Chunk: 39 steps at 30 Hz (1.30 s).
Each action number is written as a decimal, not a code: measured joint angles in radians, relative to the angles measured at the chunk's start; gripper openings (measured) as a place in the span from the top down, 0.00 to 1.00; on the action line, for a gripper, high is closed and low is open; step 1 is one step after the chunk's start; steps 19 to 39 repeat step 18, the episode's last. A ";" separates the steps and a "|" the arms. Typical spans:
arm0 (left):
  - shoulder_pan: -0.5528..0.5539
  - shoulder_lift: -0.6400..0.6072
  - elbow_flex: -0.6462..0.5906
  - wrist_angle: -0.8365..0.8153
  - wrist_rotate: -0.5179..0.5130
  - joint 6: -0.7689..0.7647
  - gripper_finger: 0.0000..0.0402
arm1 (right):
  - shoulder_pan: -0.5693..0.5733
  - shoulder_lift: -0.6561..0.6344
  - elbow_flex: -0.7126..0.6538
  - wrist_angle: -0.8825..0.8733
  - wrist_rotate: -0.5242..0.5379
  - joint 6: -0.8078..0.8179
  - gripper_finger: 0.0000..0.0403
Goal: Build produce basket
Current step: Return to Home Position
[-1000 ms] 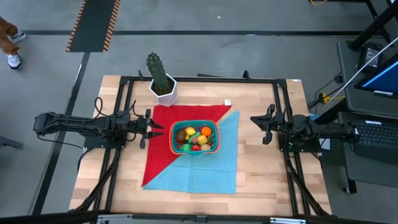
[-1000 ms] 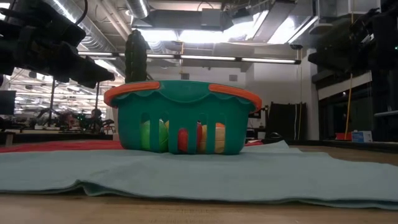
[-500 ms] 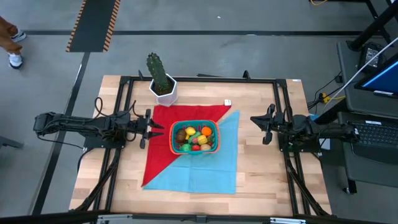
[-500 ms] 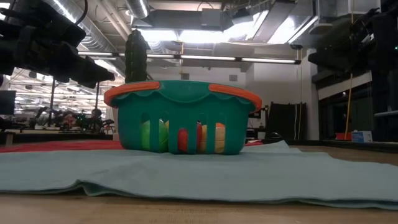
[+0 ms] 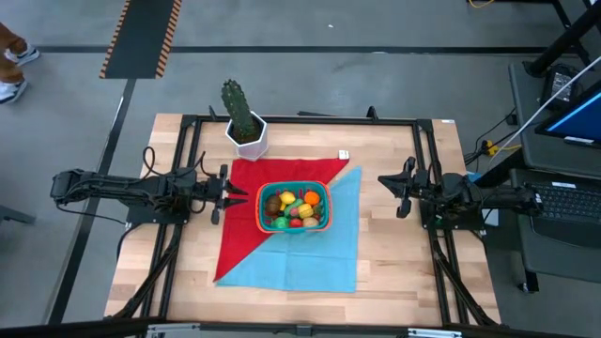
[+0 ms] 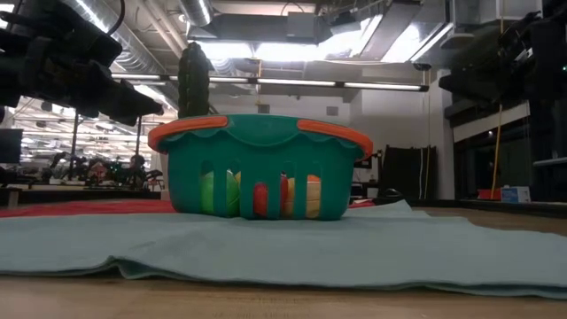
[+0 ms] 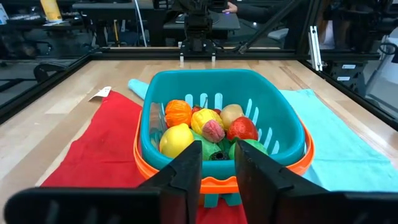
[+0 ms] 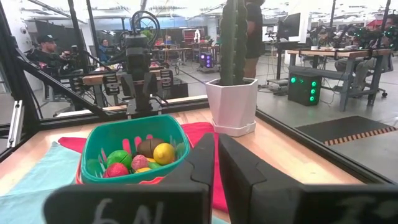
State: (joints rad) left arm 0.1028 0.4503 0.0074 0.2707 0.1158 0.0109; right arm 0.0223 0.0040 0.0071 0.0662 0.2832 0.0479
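The teal basket [image 5: 259,208] with an orange-red rim stands on a red cloth [image 5: 239,235] and a light-blue cloth [image 5: 315,258] at the table's middle. The produce [image 5: 293,208], small yellow, orange, red, green and brown toys, lies inside it [image 7: 205,127]. My left gripper [image 5: 243,194] hovers level just left of the basket's left rim, open by a narrow gap [image 7: 217,163], with nothing between the fingers. My right gripper [image 5: 383,180] hangs shut [image 8: 216,152] over bare wood to the right of the cloths, well clear of the basket [image 8: 134,146].
A white pot with a green cactus [image 5: 246,134] stands at the far edge, behind the red cloth. A small white tag [image 5: 344,155] lies by the cloth's far right corner. A black frame [image 5: 300,119] runs around the tabletop. Bare wood shows near the front edge.
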 joint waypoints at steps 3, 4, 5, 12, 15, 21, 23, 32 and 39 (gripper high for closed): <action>0.000 0.000 0.000 0.000 0.000 0.000 0.79 | 0.000 0.000 0.000 0.000 0.000 0.000 0.94; 0.000 0.000 0.000 0.000 0.000 0.000 0.80 | 0.000 0.000 0.000 0.000 0.000 0.000 0.94; 0.000 0.000 0.000 0.000 0.000 0.000 0.80 | 0.000 0.000 0.000 0.000 0.000 0.000 0.94; 0.000 0.000 0.000 0.000 0.000 0.000 0.83 | 0.000 0.000 0.000 0.000 0.000 -0.001 0.94; 0.000 0.000 0.000 0.000 0.000 0.000 0.84 | 0.000 0.000 0.000 0.000 0.000 0.000 0.94; 0.000 0.000 0.000 0.000 0.000 0.000 0.86 | 0.000 0.000 0.000 0.000 0.000 0.000 0.94; 0.000 0.000 0.000 0.000 0.000 0.000 0.86 | 0.000 0.000 0.000 0.000 0.000 0.000 0.94; 0.000 0.000 0.000 0.000 0.000 0.000 0.86 | 0.000 0.000 0.000 0.000 0.000 0.000 0.94; 0.000 0.000 0.000 0.000 0.000 0.000 0.86 | 0.000 0.000 0.000 0.000 0.000 0.000 0.94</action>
